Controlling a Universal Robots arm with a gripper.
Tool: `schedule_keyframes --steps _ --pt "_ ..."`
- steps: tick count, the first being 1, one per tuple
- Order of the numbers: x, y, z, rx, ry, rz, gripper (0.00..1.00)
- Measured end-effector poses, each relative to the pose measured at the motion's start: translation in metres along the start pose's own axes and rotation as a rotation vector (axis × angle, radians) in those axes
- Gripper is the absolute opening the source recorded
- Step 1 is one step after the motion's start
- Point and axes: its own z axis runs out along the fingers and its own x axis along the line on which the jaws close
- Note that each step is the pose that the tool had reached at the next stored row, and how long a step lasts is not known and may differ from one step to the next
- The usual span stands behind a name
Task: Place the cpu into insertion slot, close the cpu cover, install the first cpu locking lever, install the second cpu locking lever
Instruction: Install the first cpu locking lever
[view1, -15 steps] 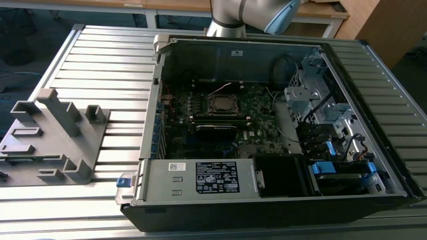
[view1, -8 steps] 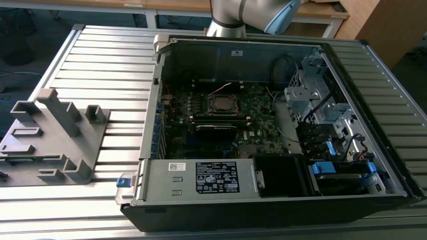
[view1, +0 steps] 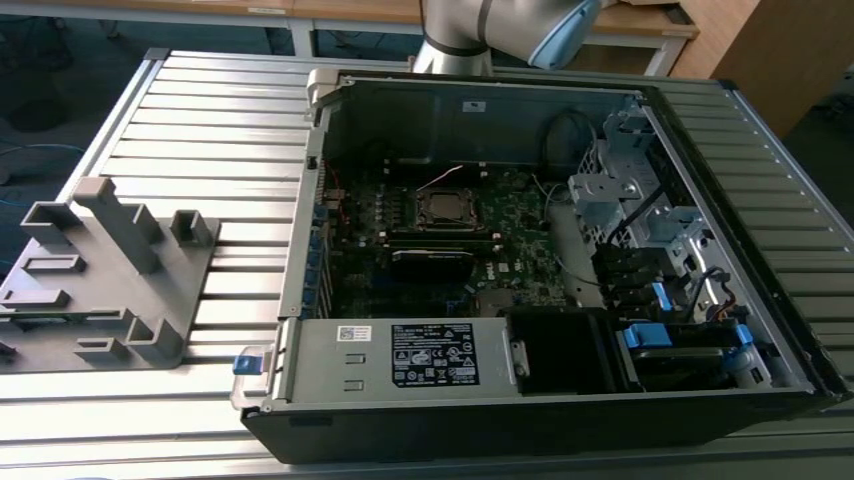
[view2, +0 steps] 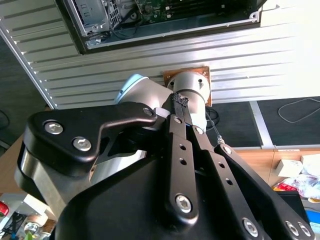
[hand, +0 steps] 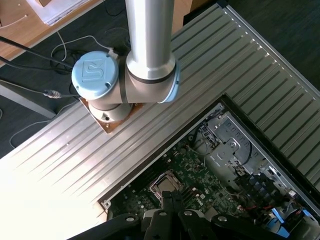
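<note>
Overhead, the gripper (hand: 171, 197), tips pressed together, overlapped one corner of the insertion slot (hand: 162, 184) on the motherboard (hand: 200, 182); slot contents were indistinct.

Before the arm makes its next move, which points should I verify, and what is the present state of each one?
1. Computer case is open and the motherboard can be reached from above: ok.
2. Nothing lies across the insertion slot: ok.
3. The gripper points toward the slot, judged from the first wrist view: ok.
4. The gripper holds the cpu: cannot tell.
5. The cpu sits in the slot: cannot tell.
6. The grey fixture stands outside the case, away from the slot: ok.
</note>
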Motion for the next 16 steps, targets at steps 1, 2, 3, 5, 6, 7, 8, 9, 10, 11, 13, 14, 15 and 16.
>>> schedule_keyframes --steps 1,2,3,5,6,7,8,9,10,11,13,14,15,16 --pt "0.0001 -0.0003 0.0014 0.0000 0.0000 0.000 0.11" --pt "0.0001 -0.0007 0.0029 0.0000 0.0000 0.000 0.11" --pt "0.0001 -0.0010 0.0042 -0.0001 0.0000 0.000 0.11" --pt "0.0002 -0.0017 0.0068 -0.0001 0.0000 0.000 0.11" --pt "0.0003 -0.0020 0.0080 -0.0001 0.0001 0.000 0.11" --pt "0.0003 -0.0023 0.0094 0.0000 0.0001 0.000 0.11" --pt "0.0004 -0.0027 0.0110 0.0000 0.0001 0.000 0.11" --pt "0.0004 -0.0031 0.0127 -0.0001 0.0001 0.000 0.11" --pt "0.0005 -0.0035 0.0144 -0.0001 0.0001 0.000 0.11" --pt "0.0005 -0.0039 0.0159 0.0000 0.0001 0.000 0.11" --pt "0.0006 -0.0046 0.0189 0.0000 0.0001 0.000 0.11" --pt "0.0007 -0.0050 0.0205 -0.0001 0.0001 0.000 0.11" --pt "0.0007 -0.0054 0.0221 -0.0001 0.0000 0.000 0.11" --pt "0.0008 -0.0058 0.0238 -0.0001 0.0001 0.000 0.11"
